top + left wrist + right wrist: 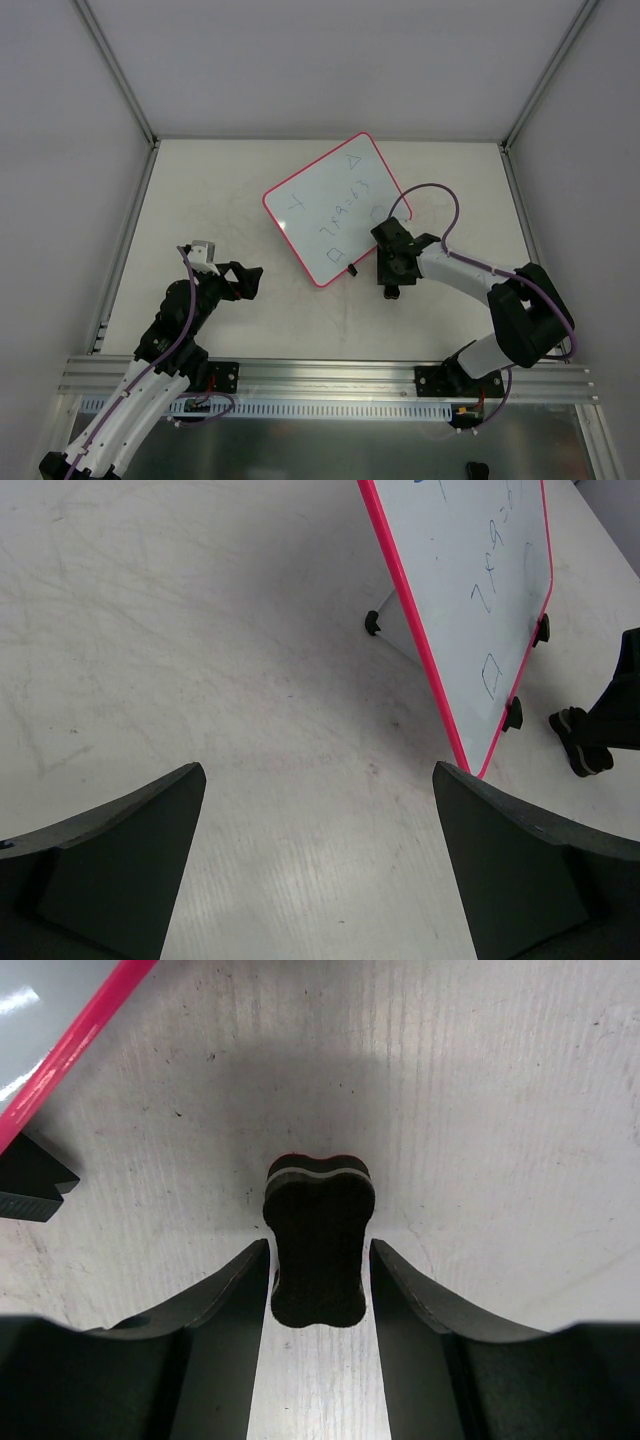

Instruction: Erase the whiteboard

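The whiteboard [335, 210] is white with a pink-red frame and lies tilted at mid table, with several pen marks on it. It also shows in the left wrist view [470, 580], and part of its edge shows in the right wrist view [40, 1020]. My right gripper [392, 272] is just off the board's near right edge. In its wrist view the right gripper [319, 1260] has its part-open fingers on either side of a small black eraser [318, 1250], low over the table. My left gripper [250, 280] is open and empty left of the board, over bare table [320, 780].
Two black clips [513, 715] sit on the board's near edge, and one shows in the right wrist view [30, 1180]. A small black foot [372, 623] props the board's underside. White walls with metal posts [125, 80] enclose the table. A purple cable [440, 205] loops above the right arm.
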Robot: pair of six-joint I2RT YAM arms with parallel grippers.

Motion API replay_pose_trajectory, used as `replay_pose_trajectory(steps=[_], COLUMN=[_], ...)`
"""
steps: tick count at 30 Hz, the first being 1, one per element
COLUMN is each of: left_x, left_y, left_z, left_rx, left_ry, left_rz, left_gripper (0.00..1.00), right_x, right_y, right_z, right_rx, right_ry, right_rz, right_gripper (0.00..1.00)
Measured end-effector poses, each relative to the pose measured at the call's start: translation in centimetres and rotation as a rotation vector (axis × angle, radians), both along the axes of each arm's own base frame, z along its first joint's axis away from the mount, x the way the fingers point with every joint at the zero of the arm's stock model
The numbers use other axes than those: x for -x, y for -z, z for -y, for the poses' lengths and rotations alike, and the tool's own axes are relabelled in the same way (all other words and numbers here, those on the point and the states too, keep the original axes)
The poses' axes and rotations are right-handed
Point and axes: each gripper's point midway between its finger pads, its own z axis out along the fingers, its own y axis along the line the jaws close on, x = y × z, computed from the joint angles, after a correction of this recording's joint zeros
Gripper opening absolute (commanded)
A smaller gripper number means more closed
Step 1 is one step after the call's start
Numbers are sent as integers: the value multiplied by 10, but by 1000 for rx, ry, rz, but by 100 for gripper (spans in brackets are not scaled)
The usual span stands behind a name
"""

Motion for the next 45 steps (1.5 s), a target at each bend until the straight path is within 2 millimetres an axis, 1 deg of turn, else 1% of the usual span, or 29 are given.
replay_pose_trajectory(steps=[16,20,22,25,29,31,41,43,44,45], left_x=[0,0,0,0,0,0,0,0,0,0], left_y=[0,0,0,1,2,2,2,3,3,3], left_z=[0,0,0,0,0,0,0,0,0,0], left_rx=[0,-1,-1,-1,-4,-3,-5,-5,-5,-5], left_ry=[0,0,0,0,0,0,0,0,0,0], left_rz=[0,-2,-2,-3,-7,-7,-9,-10,-10,-10], left_gripper=[99,99,99,99,99,99,99,99,99,99], right_x=[1,1,1,1,1,1,0,0,0,0], right_y=[0,0,1,1,1,1,0,0,0,1], right_z=[1,1,1,1,1,1,1,1,1,1], right_rx=[3,2,3,3,3,3,-2,-4,-4,-4], right_ry=[1,1,0,0,1,1,3,3,2,3], right_rz=[-4,-4,-5,-5,-6,-6,-6,-7,-7,-8], right_gripper=[48,46,43,41,29,28,29,32,37,39])
